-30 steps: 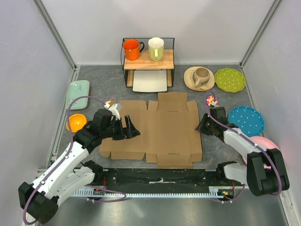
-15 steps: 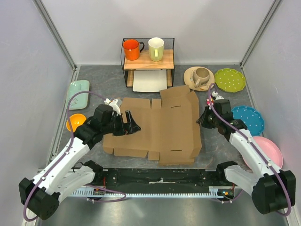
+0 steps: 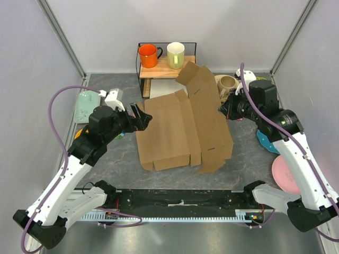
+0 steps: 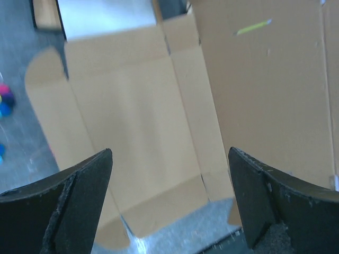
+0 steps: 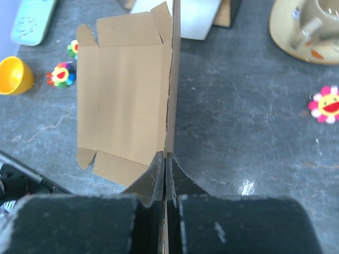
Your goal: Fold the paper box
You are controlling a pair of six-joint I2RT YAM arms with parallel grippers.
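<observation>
The box (image 3: pixel 172 129) lies mid-desk (image 3: pixel 106 164), its right half tilted up. The right claw (image 3: pixel 226 110) is clenched on that tilted panel's edge. The left claw (image 3: pixel 141 117) hangs released, just beside the box's left edge.

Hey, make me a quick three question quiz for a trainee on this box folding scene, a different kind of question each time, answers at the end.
1. Pick one. The right gripper is:
A. shut on the raised edge of the paper box
B. open, with nothing between its fingers
C. resting on the table away from the cardboard
2. True or false: the left gripper is open and holds nothing.
3. Short answer: what colour is the mug standing left of the pale green mug on the shelf?

Key: 1 A. 2 True. 3 Orange: the orange mug.
</observation>
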